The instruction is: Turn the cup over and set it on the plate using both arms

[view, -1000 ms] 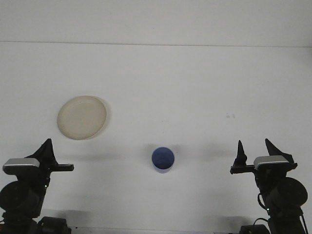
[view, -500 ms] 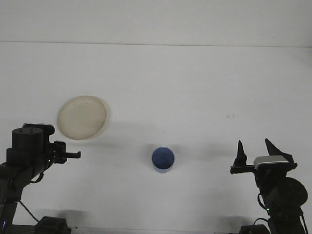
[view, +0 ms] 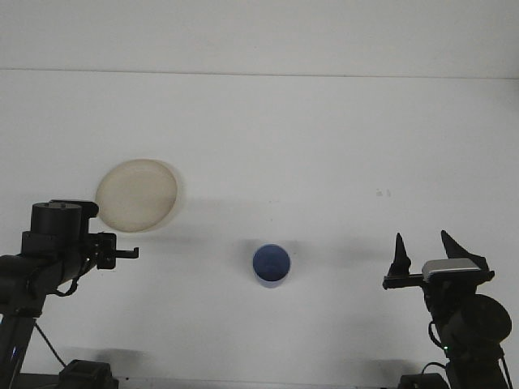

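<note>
A blue cup [view: 271, 265] stands on the white table [view: 308, 146] near the front middle, its flat blue end facing up. A cream plate [view: 136, 194] lies to the left and further back. My left arm is raised at the left edge, with its wrist in front of the plate's lower left rim; the left gripper [view: 126, 253] shows only as a thin black part pointing right. My right gripper [view: 428, 251] rests low at the right, open, two black fingers pointing up with nothing between them. Both grippers are well apart from the cup.
The table's far edge meets a pale wall at the back. Small dark specks [view: 383, 193] mark the table right of centre.
My left arm has risen from its low rest pose and moved up and slightly right, toward the plate. The right arm, cup and plate have not moved.
</note>
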`<state>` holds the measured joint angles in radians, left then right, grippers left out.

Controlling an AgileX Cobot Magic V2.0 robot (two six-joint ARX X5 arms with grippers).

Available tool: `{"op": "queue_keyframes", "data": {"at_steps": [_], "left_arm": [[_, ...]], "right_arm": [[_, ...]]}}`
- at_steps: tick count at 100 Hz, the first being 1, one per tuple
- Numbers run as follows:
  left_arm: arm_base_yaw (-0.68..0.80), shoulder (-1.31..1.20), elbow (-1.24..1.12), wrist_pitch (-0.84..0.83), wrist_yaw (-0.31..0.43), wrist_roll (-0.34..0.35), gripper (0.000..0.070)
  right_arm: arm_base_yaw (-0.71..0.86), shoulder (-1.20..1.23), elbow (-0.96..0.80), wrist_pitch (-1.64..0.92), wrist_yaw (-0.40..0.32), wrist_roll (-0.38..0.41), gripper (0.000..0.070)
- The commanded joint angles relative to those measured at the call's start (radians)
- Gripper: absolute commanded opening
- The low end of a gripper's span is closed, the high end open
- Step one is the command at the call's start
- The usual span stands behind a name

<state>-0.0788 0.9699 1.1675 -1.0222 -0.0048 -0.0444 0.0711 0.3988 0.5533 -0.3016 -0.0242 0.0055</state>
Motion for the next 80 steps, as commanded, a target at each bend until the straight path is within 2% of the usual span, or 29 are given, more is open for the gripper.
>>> {"op": "queue_keyframes", "data": {"at_steps": [1,8,23,51,80], "left_arm": [[0.0,0.003,0.019,0.005,0.002,-0.014,0.0341],[0.0,0.003,0.019,0.004,0.002,-0.014,0.0438],[0.0,0.003,0.019,-0.002,0.002,-0.028,0.056],[-0.025,0.021,0.034,-0.049,0.009,-0.053,0.0581],[-0.235,0.145,0.135,-0.048,0.059,-0.126,0.058]], "right_arm": [[0.002,0.001,0.008,0.008,-0.002,0.013,0.0564],[0.002,0.001,0.008,0.008,-0.002,0.013,0.0564],[0.002,0.001,0.008,0.009,-0.002,0.013,0.0564],[0.002,0.001,0.008,0.009,-0.002,0.013,0.0564],[0.002,0.001,0.008,0.01,-0.002,0.013,0.0564]]}}
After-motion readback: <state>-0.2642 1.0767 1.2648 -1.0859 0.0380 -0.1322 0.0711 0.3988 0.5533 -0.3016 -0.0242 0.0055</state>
